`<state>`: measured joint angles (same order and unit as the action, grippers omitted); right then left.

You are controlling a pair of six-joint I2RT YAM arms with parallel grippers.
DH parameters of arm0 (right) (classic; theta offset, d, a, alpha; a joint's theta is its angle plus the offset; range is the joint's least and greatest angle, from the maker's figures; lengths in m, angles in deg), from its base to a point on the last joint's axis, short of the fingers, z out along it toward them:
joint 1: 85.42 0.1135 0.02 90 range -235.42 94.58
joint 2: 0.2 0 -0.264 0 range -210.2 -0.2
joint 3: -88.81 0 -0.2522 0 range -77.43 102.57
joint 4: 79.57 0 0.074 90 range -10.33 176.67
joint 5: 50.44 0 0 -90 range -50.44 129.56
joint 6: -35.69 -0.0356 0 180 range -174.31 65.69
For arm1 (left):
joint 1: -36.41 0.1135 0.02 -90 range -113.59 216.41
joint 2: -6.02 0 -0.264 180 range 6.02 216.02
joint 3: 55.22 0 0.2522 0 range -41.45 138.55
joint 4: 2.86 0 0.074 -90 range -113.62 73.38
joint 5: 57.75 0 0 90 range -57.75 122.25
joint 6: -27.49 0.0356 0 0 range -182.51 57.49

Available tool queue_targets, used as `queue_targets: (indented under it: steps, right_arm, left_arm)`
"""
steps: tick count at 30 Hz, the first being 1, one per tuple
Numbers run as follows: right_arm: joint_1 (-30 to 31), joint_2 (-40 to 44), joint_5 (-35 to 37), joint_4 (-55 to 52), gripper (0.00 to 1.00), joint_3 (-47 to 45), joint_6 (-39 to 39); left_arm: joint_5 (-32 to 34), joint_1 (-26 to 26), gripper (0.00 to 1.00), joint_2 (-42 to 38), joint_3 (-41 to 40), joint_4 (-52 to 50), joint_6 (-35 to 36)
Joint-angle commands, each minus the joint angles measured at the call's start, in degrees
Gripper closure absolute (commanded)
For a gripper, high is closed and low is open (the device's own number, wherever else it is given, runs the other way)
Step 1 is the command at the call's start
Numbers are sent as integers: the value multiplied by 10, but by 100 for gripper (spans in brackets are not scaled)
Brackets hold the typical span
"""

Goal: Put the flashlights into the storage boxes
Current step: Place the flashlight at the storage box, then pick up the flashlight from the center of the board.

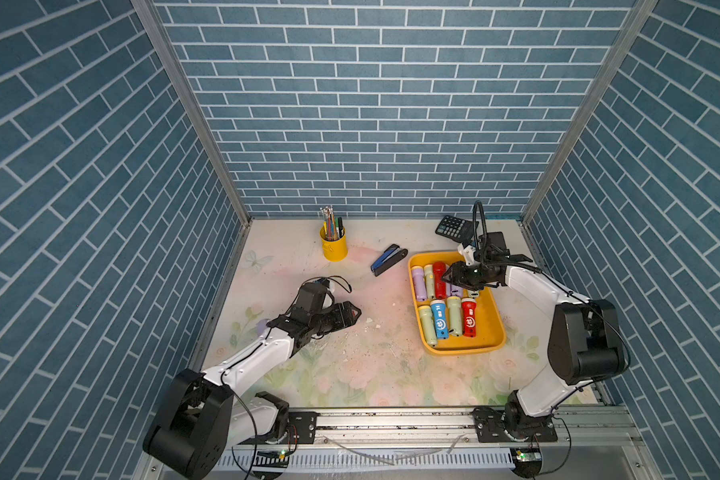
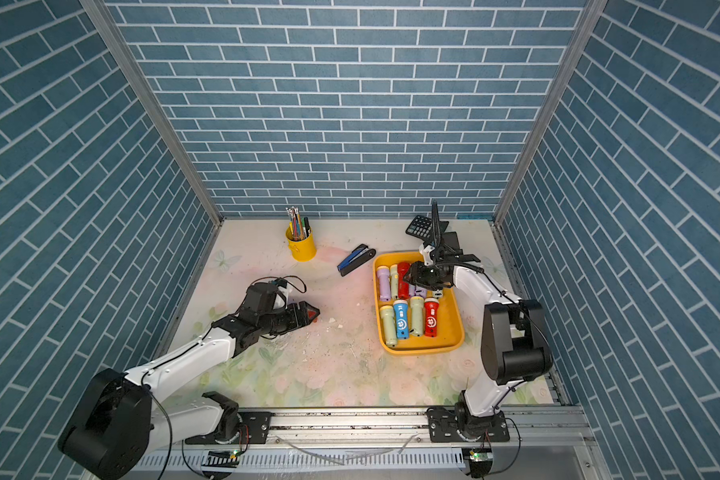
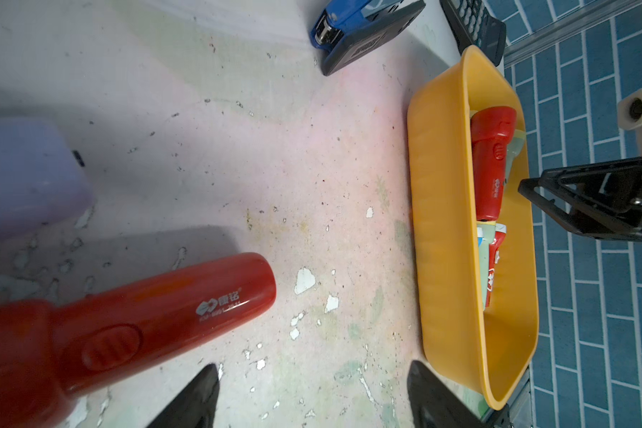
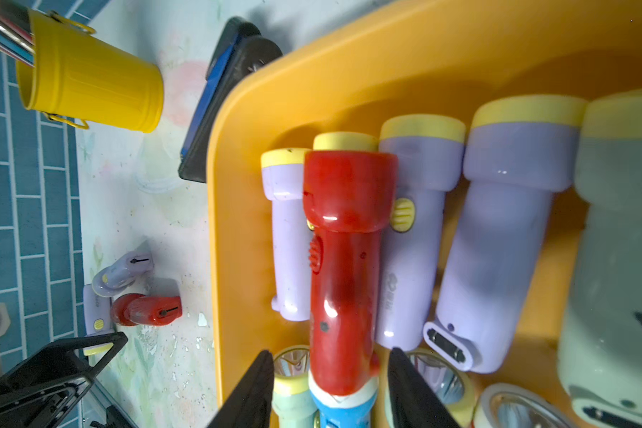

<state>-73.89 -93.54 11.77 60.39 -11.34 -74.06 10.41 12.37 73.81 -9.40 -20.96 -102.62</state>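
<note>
The right gripper (image 1: pixel 447 279) hovers over the yellow tray (image 1: pixel 490 324) in both top views. The flashlights (image 1: pixel 438 322) lie in the tray in two rows.

Left wrist: the left gripper (image 3: pixel 312 392) gapes empty beside a loose red flashlight (image 3: pixel 164 315) on the table.

Right wrist: the right jaws stand apart, clear of the top red flashlight (image 4: pixel 343 259) lying in the tray.

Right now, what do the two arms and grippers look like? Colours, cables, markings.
Both arms match: white link shells on the left arm and right arm, bulky black joint housings. Thin black cables run along the links and loop at the wrists. Left gripper and right gripper are black, with triangular open-frame fingers fastened by screws. No markings legible.
</note>
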Motion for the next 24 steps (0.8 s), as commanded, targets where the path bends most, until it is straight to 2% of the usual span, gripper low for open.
queue_targets:
  steps: [1, 6, 14, 20, 24]
  right_arm:
    - [6, 37, 6, -2, 49, 1, -13]
    - [32, 85, 25, 17, 49, -34, -6]
    - [122, 143, 68, 42, 49, -72, 57]
    - [189, 124, 68, 59, 46, -66, 140]
    - [258, 91, 60, 100, 45, -60, 243]
  left_arm:
    - [20, 2, 20, -14, 23, -69, 21]
    - [45, 11, 20, -24, 61, -167, 55]
    - [104, 36, 20, 2, 150, -336, 164]
    - [87, 76, 20, 3, 150, -339, 166]
    - [50, 119, 20, -11, 134, -331, 157]
